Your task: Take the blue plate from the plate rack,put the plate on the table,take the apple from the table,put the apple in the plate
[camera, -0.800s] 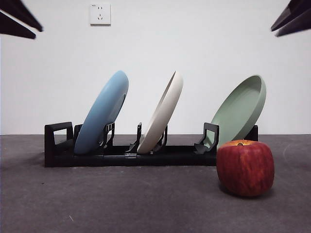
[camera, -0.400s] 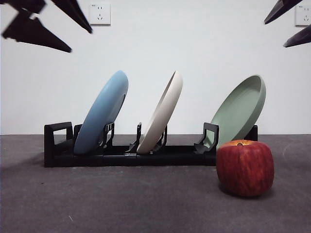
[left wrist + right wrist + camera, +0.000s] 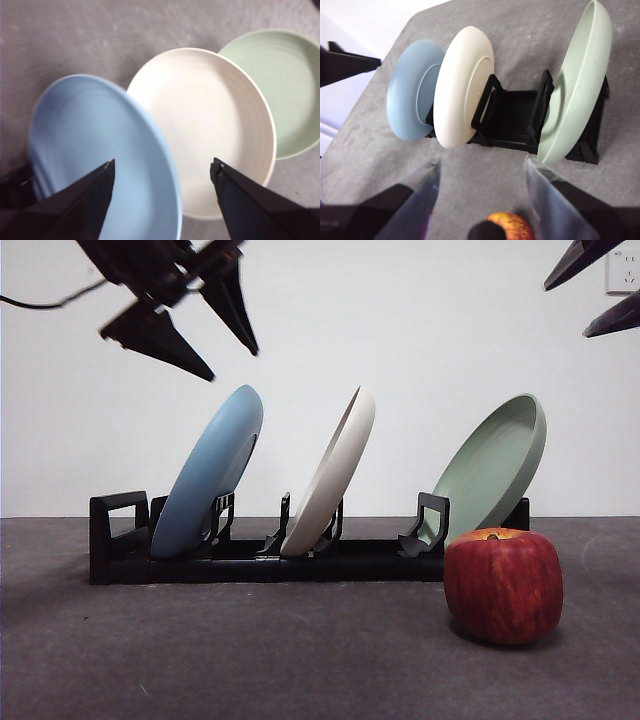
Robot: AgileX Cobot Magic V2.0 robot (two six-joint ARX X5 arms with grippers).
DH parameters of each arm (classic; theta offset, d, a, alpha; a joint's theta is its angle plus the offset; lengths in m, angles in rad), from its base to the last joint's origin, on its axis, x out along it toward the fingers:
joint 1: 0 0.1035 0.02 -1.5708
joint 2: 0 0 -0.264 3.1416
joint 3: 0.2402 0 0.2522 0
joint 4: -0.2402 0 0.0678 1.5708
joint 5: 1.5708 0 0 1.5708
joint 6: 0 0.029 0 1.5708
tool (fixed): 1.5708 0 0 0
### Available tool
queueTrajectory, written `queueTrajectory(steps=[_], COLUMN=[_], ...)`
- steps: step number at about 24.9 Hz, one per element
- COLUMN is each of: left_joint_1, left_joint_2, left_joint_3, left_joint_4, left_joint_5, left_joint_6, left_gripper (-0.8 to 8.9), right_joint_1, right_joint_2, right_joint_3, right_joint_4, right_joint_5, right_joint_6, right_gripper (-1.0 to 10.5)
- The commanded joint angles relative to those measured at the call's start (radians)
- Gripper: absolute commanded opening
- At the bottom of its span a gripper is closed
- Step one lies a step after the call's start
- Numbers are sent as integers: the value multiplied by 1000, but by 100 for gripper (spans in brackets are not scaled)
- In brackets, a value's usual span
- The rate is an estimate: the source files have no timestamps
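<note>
The left gripper [image 3: 232, 362] hung part open just above the blue plate [image 3: 208, 472], which leaned in the end slot of the plate rack [image 3: 260, 558] beside a cream plate [image 3: 332, 472]. The apple [image 3: 503, 585] sat on the table [image 3: 250, 650]. The right gripper [image 3: 482, 167] waited open, high above it.
</note>
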Motion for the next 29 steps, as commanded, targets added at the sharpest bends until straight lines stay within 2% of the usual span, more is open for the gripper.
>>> queueTrajectory(steps=[1,9,11,13,14,19,22,26,29], left_joint_1=[-14,-38,-47,-55,-56,-72,-87,-111,-139], left_joint_2=[48,111,111,111,111,85,20,-112,-249], left_joint_3=[13,13,13,13,13,14,16,48,74], left_joint_4=[-9,-16,-4,9,6,7,6,-35,-105], left_joint_5=[-6,-76,-88,-74,-75,-79,-78,-79,-79], left_joint_6=[15,15,15,16,16,39,39,42,88], left_gripper=[321,302,228,13,-8,-8,-8,-8,-8], right_joint_1=[2,1,1,0,0,0,0,0,0], right_joint_2=[2,1,2,1,2,2,1,2,2], right_joint_3=[5,5,5,5,5,5,5,5,5], right_joint_4=[6,6,6,6,6,5,5,6,-14], right_joint_5=[-1,-1,0,0,0,51,52,52,51], right_joint_6=[-10,-10,-10,-10,-10,-11,-11,-11,-8], right_gripper=[285,285,285,285,284,285,285,285,285])
